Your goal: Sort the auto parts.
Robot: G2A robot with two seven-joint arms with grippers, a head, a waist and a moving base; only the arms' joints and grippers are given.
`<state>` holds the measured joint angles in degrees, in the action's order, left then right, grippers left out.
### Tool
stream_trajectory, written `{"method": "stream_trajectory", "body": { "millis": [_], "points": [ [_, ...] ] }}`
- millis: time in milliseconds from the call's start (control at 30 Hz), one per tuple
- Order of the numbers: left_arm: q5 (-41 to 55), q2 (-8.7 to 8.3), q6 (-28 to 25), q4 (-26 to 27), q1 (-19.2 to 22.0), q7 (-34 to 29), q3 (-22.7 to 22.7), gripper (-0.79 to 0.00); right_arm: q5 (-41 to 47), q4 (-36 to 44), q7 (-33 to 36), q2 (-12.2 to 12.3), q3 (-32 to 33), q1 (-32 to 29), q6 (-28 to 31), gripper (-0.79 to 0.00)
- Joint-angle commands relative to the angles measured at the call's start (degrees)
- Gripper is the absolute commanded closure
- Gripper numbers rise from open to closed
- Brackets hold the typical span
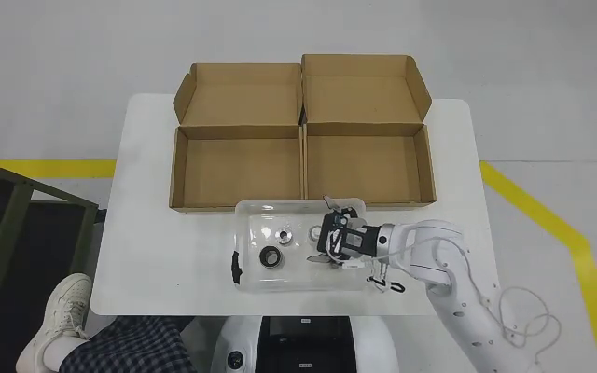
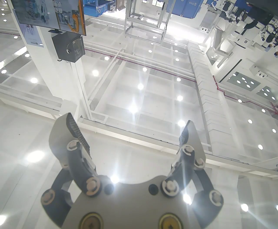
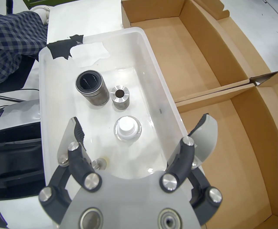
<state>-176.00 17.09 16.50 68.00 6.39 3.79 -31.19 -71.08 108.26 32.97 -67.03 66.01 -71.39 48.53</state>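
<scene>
Above the clear plastic tub (image 3: 149, 48), right gripper (image 3: 141, 122) gapes empty over a white round plastic cap (image 3: 127, 130): likely light, slick, pinch its sides.

Surface (image 1: 140, 242): white, rounded corners.
Floor (image 1: 75, 56): pale grey, on all sides of the surface.
Yellow lines: one strip (image 1: 56, 168) on the floor to the left of the surface; one angled strip (image 1: 536, 210) to the right.
Dark green stand (image 1: 42, 200): on the floor just beside the surface's left edge; kind unclear.
Ceiling (image 2: 152, 93): white grid with round lamps.
Screen (image 2: 47, 15): lit, mounted on a white pillar.
Black box (image 2: 68, 48): on the same pillar, just beside the screen.
Metal frame (image 2: 145, 26): open, silver, standing on the floor.
</scene>
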Motion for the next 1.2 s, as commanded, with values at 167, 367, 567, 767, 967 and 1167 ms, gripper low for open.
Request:
{"method": "stream_trajectory", "body": {
  "millis": [167, 367, 567, 767, 967, 1167],
  "points": [
    [0.0, 0.0, 0.0, 0.0, 0.0, 0.0, 0.0, -0.785, -0.4, -0.7, 0.6, 0.3, -1.1, 0.5, -0.1, -0.705],
    [0.0, 0.0, 0.0, 0.0, 0.0, 0.0, 0.0, -0.785, -0.2, -1.5, 1.2, 0.6, -1.4, 0.8, -0.3, -0.582],
    [0.0, 0.0, 0.0, 0.0, 0.0, 0.0, 0.0, -0.785, -0.3, -2.4, 1.8, 0.7, -2.2, 1.4, -0.8, -0.542],
    [0.0, 0.0, 0.0, 0.0, 0.0, 0.0, 0.0, -0.785, -0.1, -3.7, 2.7, 0.8, -3.4, 2.3, -1.5, -0.413],
    [0.0, 0.0, 0.0, 0.0, 0.0, 0.0, 0.0, -0.785, 0.4, -4.3, 3.3, 0.9, -4.1, 3.0, -2.0, -0.286],
    [0.0, 0.0, 0.0, 0.0, 0.0, 0.0, 0.0, -0.785, 1.0, -3.6, 4.1, 1.2, -4.3, 3.3, -1.8, 0.0]
  ]
}}
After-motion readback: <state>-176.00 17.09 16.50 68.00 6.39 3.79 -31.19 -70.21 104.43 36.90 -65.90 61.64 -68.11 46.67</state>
